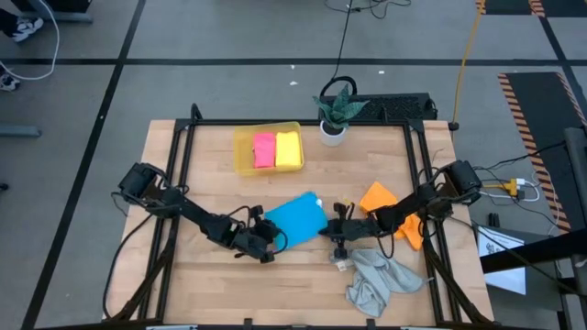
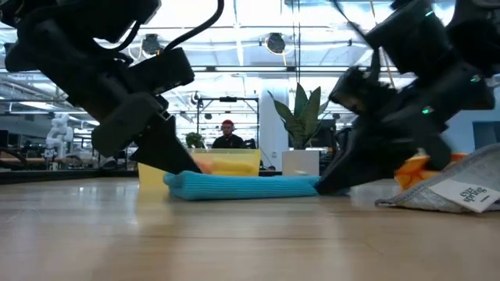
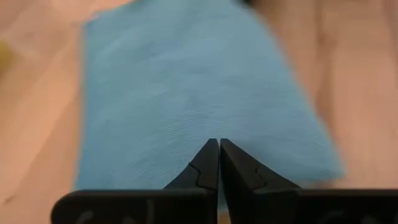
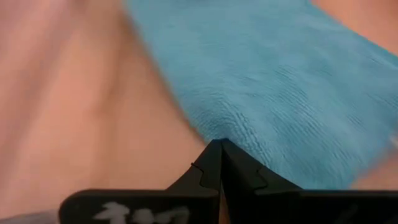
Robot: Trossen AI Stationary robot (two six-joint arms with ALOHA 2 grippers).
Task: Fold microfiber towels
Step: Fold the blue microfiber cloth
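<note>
Item: blue towel [image 1: 296, 220], folded flat, mid-tabletop [image 1: 211, 275], one hand at each end. Left hand [image 1: 269, 247] at its near-left edge, fingers pressed together, nothing visibly pinched. Right hand [image 1: 337, 231] at its right edge, fingers pressed together, tips at the cloth's corner. Pink towel [image 1: 264, 150] and yellow towel [image 1: 289, 149] folded in tray [image 1: 242, 152]; orange towel [image 1: 378, 198] and grey towel [image 1: 374, 280] unfolded at right. Advice: press the crease flat, keep edges aligned, lift both ends evenly toward the tray.
</note>
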